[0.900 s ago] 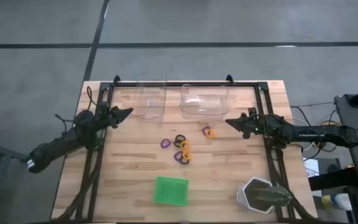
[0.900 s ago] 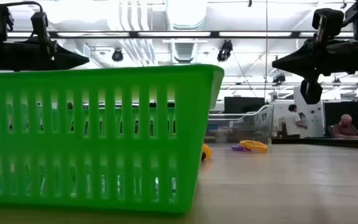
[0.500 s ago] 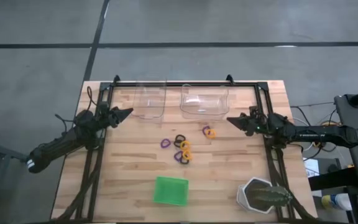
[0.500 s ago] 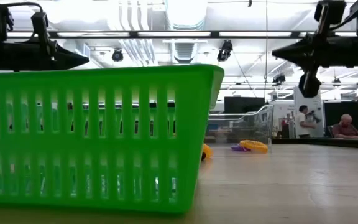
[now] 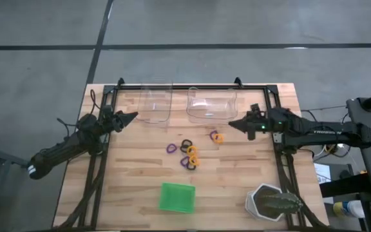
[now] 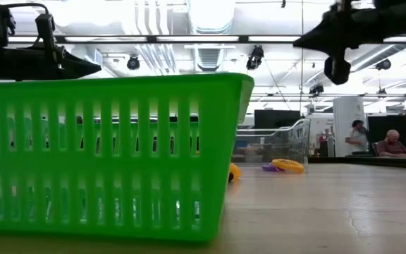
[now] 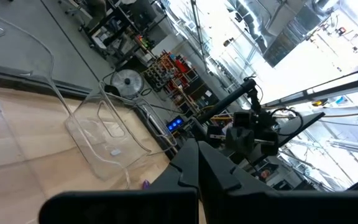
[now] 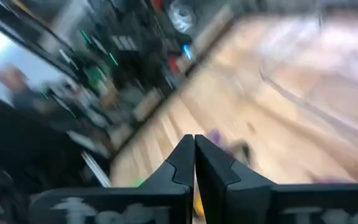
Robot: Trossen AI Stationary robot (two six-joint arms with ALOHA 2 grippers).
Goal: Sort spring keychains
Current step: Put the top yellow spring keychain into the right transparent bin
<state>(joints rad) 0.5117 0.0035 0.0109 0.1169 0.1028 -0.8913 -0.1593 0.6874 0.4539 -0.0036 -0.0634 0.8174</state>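
Several small spring keychains in orange, purple and black lie loose on the wooden table near its middle (image 5: 187,153). An orange and purple pair (image 5: 216,136) lies a little to their right. In the low view an orange one (image 6: 287,165) and a purple one (image 6: 271,168) show beyond the green tray. My left gripper (image 5: 134,116) hangs shut above the table's left side, near the left clear tray. My right gripper (image 5: 230,124) hangs shut in the air, right of the orange and purple pair and high in the low view (image 6: 298,44). Neither holds anything.
Two clear plastic trays (image 5: 154,104) (image 5: 211,103) stand at the far edge. A green square tray (image 5: 176,197) sits near the near edge and fills the low view's left (image 6: 104,155). A hexagonal pot with a plant (image 5: 272,201) is at the near right corner. People show in the room behind.
My right gripper has risen and moved a little toward the table's left, nearer the orange and purple pair, staying shut. The keychains lie where they were.
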